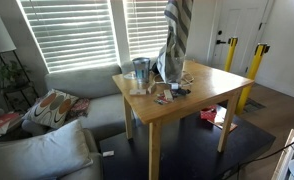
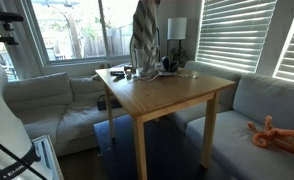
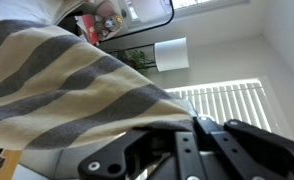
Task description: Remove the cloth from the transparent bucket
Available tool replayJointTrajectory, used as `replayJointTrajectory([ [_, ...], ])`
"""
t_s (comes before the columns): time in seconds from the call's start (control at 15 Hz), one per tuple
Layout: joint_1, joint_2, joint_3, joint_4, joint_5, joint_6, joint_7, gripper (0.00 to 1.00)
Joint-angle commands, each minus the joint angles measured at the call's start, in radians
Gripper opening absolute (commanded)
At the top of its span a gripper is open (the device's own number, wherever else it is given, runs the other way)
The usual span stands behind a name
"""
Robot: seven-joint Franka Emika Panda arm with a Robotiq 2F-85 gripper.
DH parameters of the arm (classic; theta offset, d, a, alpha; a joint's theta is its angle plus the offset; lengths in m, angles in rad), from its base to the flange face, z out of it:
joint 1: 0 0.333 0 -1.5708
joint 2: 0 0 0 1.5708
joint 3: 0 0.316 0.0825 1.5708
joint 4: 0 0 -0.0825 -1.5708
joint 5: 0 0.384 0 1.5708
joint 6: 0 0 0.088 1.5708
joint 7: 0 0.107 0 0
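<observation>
Claw (image 3: 207,128) pinches the cloth (image 1: 176,35) by its top end. The rest hangs straight below it, tail down at table (image 1: 212,85) level. The transparent bucket can be made out there. Lift vertically until the tail should clear the rim, then move sideways slowly, no swinging.
</observation>
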Motion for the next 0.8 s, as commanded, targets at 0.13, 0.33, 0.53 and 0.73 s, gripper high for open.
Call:
replayJointTrajectory([
  [0.13, 0.033, 0.033, 0.036, 0.147, 0.148, 0.109, -0.045, 0.01],
  [0.33, 0.029, 0.013, 0.035, 0.122, 0.111, 0.098, -0.031, 0.02],
  [0.53, 0.027, 0.017, 0.033, 0.115, 0.11, 0.098, -0.031, 0.02],
  [0.73, 0.027, 0.019, 0.032, 0.115, 0.11, 0.097, -0.031, 0.01],
])
